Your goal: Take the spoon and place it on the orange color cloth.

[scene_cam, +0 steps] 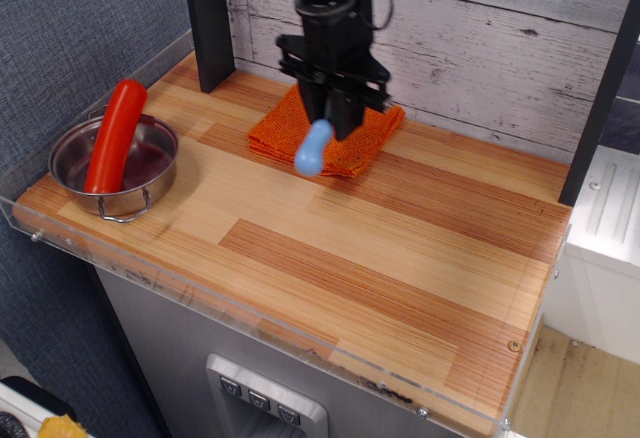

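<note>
We are holding the short spoon with its chunky light-blue plastic handle (313,149) clamped in the black gripper's (330,118) jaws, over the folded bright orange nubbly cloth (372,134) at upper centre, so lowering and releasing is likely coming next.

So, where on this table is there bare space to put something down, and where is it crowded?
The widest bare patch of the table runs from the metal bowl to the right edge, in front of the orange cloth. A narrower strip lies right of the cloth, along the back wall. The back left is crowded: the gripper holds the spoon over the cloth, and the bowl holds a red sausage.
</note>
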`<action>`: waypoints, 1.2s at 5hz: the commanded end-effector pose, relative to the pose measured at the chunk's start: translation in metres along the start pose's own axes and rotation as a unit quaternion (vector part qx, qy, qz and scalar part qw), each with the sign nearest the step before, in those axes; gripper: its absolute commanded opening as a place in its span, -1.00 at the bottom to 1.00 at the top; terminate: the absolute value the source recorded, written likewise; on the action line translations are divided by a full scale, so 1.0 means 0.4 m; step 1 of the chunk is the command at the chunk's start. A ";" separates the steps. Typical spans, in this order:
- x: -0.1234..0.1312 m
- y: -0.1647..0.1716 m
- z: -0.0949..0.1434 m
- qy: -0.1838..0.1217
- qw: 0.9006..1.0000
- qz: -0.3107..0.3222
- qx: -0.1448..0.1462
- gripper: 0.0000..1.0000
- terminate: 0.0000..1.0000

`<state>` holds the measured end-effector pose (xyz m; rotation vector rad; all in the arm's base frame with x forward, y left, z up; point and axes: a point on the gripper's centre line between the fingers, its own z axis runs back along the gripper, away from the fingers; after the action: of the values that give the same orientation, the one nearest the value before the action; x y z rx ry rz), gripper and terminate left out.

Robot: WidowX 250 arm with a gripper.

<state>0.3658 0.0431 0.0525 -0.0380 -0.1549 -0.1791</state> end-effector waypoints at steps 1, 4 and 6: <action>0.043 0.074 0.049 -0.023 1.000 0.005 0.014 -1.00 -1.00; 0.048 0.128 0.050 -0.005 1.000 0.020 0.019 -1.00 -1.00; 0.053 0.101 0.048 0.002 1.000 0.024 0.014 1.00 -1.00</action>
<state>0.3889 0.0802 0.0561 -0.0314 -0.1030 -0.1204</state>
